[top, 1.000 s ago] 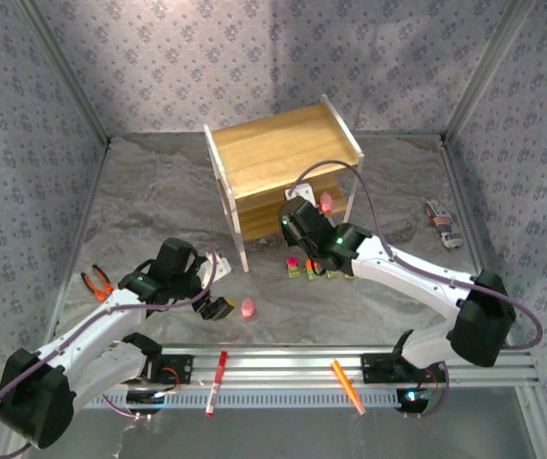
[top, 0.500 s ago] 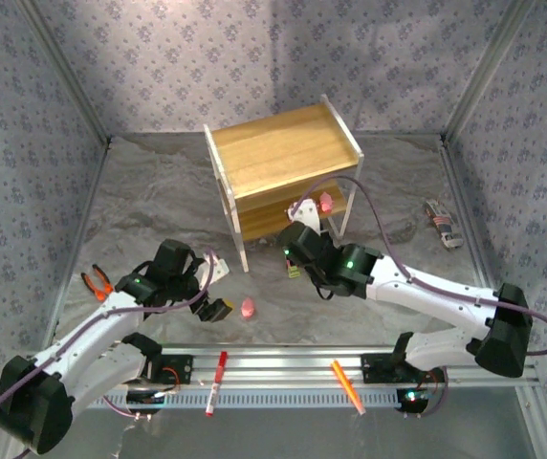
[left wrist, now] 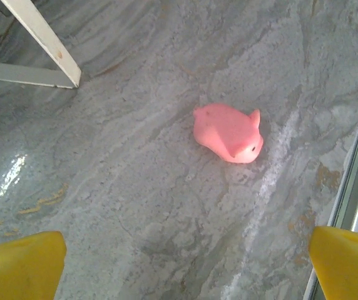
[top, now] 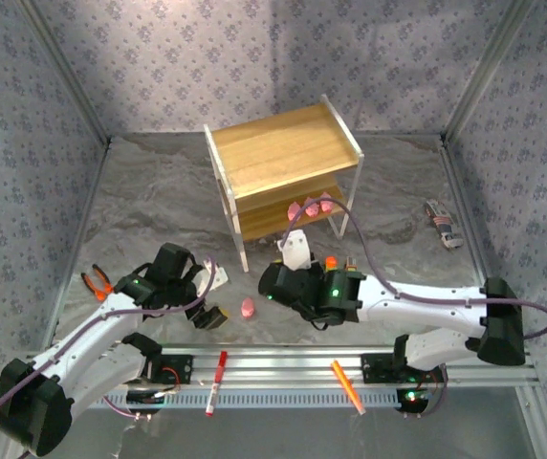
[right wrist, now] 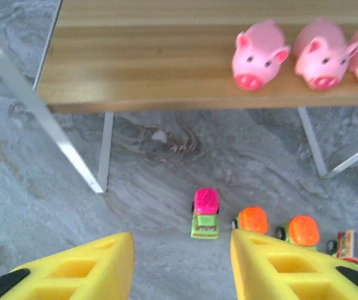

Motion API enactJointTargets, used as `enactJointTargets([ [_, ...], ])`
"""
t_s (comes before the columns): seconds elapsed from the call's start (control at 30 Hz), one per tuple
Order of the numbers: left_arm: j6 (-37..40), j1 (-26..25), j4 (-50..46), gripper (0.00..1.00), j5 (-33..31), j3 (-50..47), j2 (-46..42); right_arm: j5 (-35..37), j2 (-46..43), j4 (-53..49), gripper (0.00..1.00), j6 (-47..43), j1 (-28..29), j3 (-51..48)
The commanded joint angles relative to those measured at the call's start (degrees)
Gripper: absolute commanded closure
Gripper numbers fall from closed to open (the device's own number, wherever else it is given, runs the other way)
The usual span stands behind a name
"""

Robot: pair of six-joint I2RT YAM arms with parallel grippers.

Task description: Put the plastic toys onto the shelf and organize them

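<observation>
marbled table (top: 149, 206) with shelf (top: 283, 153), four trucks (right wrist: 205, 214), lone pig (left wrist: 228, 132), pliers (top: 97, 280); three pigs (right wrist: 320, 53) on shelf

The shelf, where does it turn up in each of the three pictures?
Top external: shelf at centre, toward the back of the table.
Left wrist: its white frame foot in the top left corner.
Right wrist: its lower board across the top, pink pigs on it.
Shared landmark: the grey marbled table.
</observation>
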Motion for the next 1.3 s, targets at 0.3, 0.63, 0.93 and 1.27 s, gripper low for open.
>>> enactJointTargets([
  [0.3,3.48,1.43,-3.37,0.0,0.21,1.28,-2.78,1.67,11.49,-0.06,0.48,15.06,8.4,1.03],
  [0.63,7.83,6.35,-5.1,0.0,3.37,0.52,-4.91,-1.78,20.78,8.29,0.48,18.68,11.41,2.36],
  [0.93,14.68,12.76,-10.76,0.0,10.57,1.98,-4.16,-5.21,27.15,10.91,0.4,22.41,11.03,4.27],
  [1.27,14.4,14.89,-10.77,0.01,12.34,2.11,-4.46,-7.81,31.17,12.43,0.4,25.4,9.17,4.51],
])
